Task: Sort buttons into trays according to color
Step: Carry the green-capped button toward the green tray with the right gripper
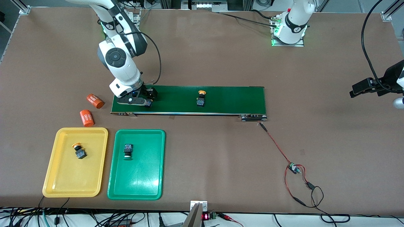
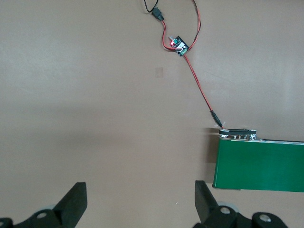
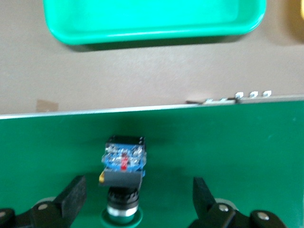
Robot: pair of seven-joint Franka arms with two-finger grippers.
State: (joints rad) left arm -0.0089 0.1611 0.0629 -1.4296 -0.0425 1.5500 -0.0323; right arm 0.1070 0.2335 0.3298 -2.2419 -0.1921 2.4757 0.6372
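My right gripper (image 1: 144, 99) is low over the dark green belt (image 1: 227, 99) at its right arm's end. It is open, its fingers (image 3: 71, 197) on either side of a green-capped button (image 3: 122, 183) lying on the belt, and not closed on it. This button shows partly under the gripper in the front view (image 1: 148, 104). A yellow-capped button (image 1: 201, 98) lies mid-belt. The yellow tray (image 1: 56, 176) holds a yellow-capped button (image 1: 79, 151). The green tray (image 1: 148, 179) holds a green-capped button (image 1: 127, 151). My left gripper (image 1: 355, 90) waits open and empty (image 2: 140, 202) over bare table.
Two orange cylinders (image 1: 94, 101) (image 1: 86, 117) lie beside the belt's end, above the yellow tray. A red-and-black wire with a small circuit board (image 1: 294, 168) runs from the belt's other end (image 2: 259, 164). The green tray's edge (image 3: 152, 28) lies nearer the front camera than the belt.
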